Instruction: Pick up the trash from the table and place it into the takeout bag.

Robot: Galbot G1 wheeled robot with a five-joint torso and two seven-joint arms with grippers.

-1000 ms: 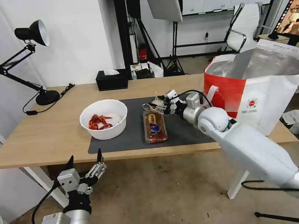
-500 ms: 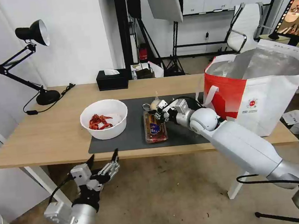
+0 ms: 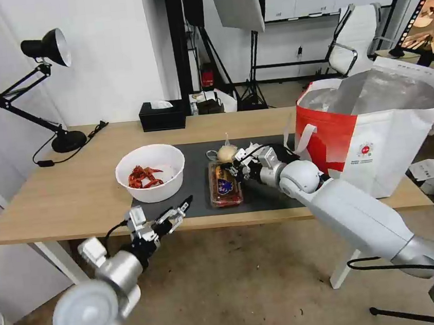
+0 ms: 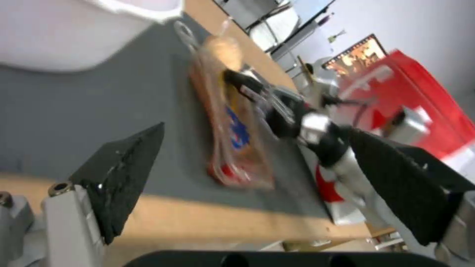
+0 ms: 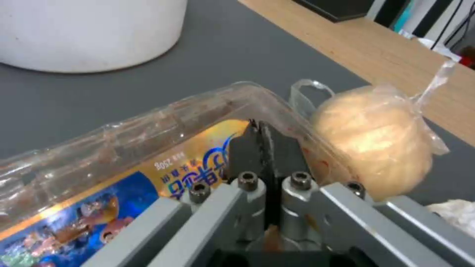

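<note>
The table (image 3: 75, 193) spans the middle of the head view, its dark mat (image 3: 198, 185) at centre, and the takeout bag (image 3: 379, 130) stands open at the right of the frame, on the table's right end. On the mat, left of centre, sits the white bowl (image 3: 151, 173) with red scraps. Just right of it lies the clear clamshell tray (image 3: 225, 184), its long axis running from the near table edge toward the far side. The knotted bag with the beige ball (image 3: 227, 153) rests touching the tray's far end, and a bit of crumpled napkin (image 5: 455, 211) shows beside it in the right wrist view. The right claw (image 3: 239, 169) comes in from the bag side and is closed on top of the tray's lid, fingers (image 5: 250, 148) pressed together over the label near the far end. So the tray lies left of the bag, and the lift looks to carry it rightward. The left claw (image 3: 168, 218) hovers at the near table edge, fingers (image 4: 124, 174) spread wide, pointed toward the tray but farther off.
</note>
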